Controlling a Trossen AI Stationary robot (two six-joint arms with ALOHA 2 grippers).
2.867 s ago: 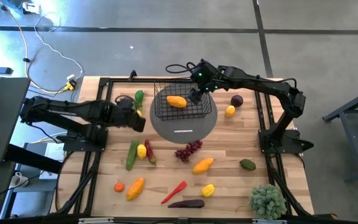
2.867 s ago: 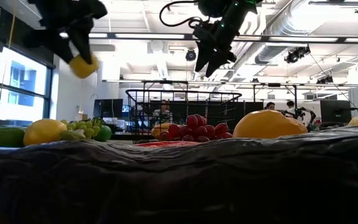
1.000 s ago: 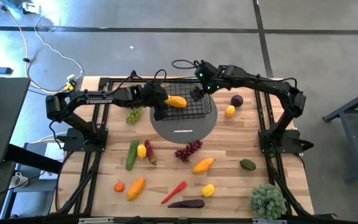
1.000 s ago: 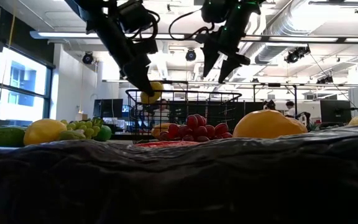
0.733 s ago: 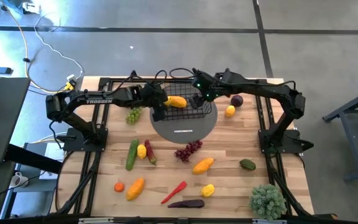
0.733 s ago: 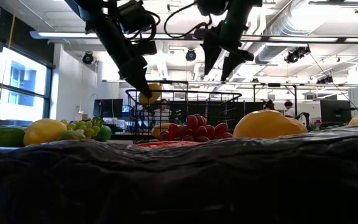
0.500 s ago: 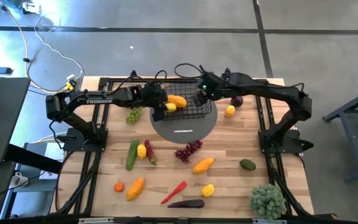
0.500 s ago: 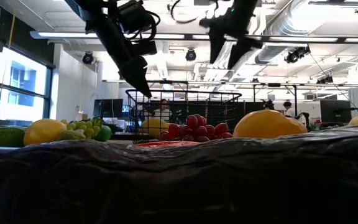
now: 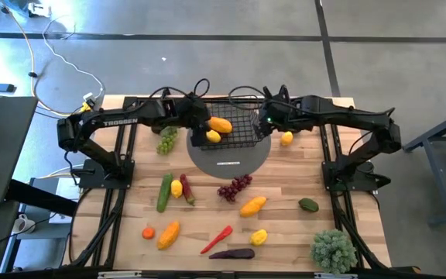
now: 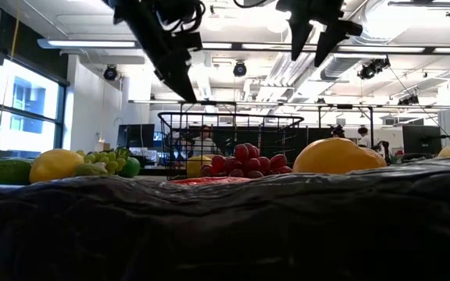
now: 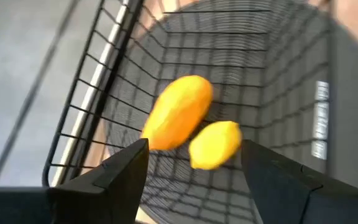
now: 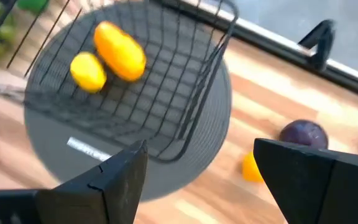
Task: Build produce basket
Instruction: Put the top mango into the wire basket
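The black wire-mesh basket (image 9: 229,132) sits on the grey round mat (image 9: 229,159), holding two yellow-orange fruits (image 9: 217,129). Left gripper (image 9: 197,130) hangs over its left rim, right gripper (image 9: 262,127) over its right rim, both spread wide and empty.

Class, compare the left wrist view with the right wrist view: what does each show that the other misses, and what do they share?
Only the left wrist view shows the left gripper, open above the basket.

Only the right wrist view shows the right gripper, also open, the whole grey round mat, and a dark purple fruit with a small yellow piece on the wood beside the mat.

Both show the basket's inside, holding an orange fruit and a lemon lying side by side.
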